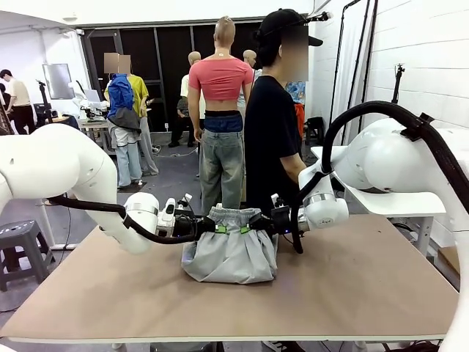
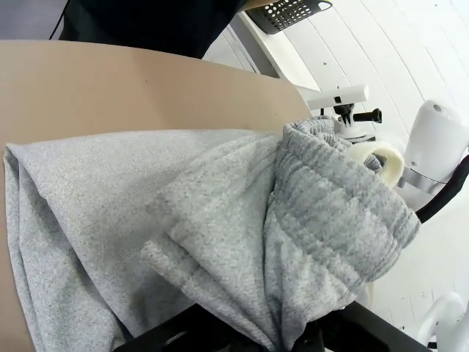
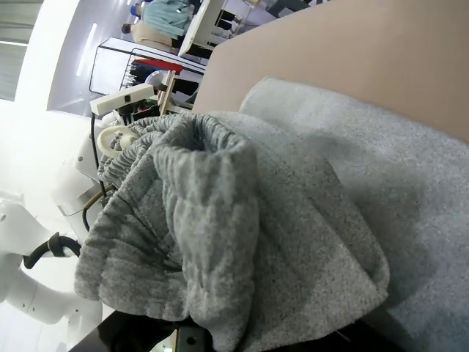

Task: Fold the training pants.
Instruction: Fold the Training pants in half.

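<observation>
Here, near the table's [image 1: 381,293] middle, one pair of grey training pants [image 1: 231,257] lies bunched, its lower part resting on the board, its gathered waistband [image 1: 233,215] lifted. Left gripper [image 1: 218,228] pinches the waistband's left end; right gripper [image 1: 246,228] pinches the right end. Both are clamped on cloth. The jersey looks light, soft and limp, likely to sag and crease between holds; the thick elastic band seems the surest place to grip. Two grippers, one garment. One person [image 1: 272,125] stands just beyond the far edge.
</observation>
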Controlling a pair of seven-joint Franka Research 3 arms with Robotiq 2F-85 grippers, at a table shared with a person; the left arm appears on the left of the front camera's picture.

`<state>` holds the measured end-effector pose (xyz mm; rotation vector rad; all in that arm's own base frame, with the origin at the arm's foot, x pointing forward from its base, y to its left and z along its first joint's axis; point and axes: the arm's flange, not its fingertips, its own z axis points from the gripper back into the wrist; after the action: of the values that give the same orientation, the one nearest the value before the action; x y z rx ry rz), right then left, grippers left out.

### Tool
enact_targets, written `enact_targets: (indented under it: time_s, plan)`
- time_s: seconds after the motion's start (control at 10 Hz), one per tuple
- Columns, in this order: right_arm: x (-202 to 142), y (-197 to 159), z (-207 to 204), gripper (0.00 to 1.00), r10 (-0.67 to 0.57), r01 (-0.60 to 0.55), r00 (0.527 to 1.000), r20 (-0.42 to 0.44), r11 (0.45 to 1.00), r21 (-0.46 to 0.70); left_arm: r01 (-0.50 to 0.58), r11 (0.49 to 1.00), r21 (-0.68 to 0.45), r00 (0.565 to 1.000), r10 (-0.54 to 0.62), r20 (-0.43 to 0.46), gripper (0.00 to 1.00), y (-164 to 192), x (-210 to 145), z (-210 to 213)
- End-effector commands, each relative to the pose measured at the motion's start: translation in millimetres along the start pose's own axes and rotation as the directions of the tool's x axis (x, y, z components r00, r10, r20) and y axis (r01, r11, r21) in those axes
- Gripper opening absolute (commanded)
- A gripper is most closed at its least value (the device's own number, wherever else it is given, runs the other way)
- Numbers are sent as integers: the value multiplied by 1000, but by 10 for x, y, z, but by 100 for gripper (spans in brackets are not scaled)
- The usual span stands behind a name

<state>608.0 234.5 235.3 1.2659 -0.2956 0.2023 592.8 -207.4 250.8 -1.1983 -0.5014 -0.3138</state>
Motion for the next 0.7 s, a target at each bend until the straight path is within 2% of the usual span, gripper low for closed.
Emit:
enact_targets:
  time_s: [0.0,0.2,0.3,0.6]
  plan:
    - [209,-201,201,0,-32,37,998,45,992,-120,-38,997,61,999,37,12,0,150,78,167]
    - [206,-216,226,0,-53,60,997,51,989,-139,-56,995,78,998,55,12,0,190,62,183]
    - [213,-222,221,19,-60,67,997,53,988,-141,-64,994,87,998,63,18,12,212,65,202]
    - [193,-180,315,78,-73,84,995,69,983,-165,-69,993,99,997,64,50,72,182,74,341]
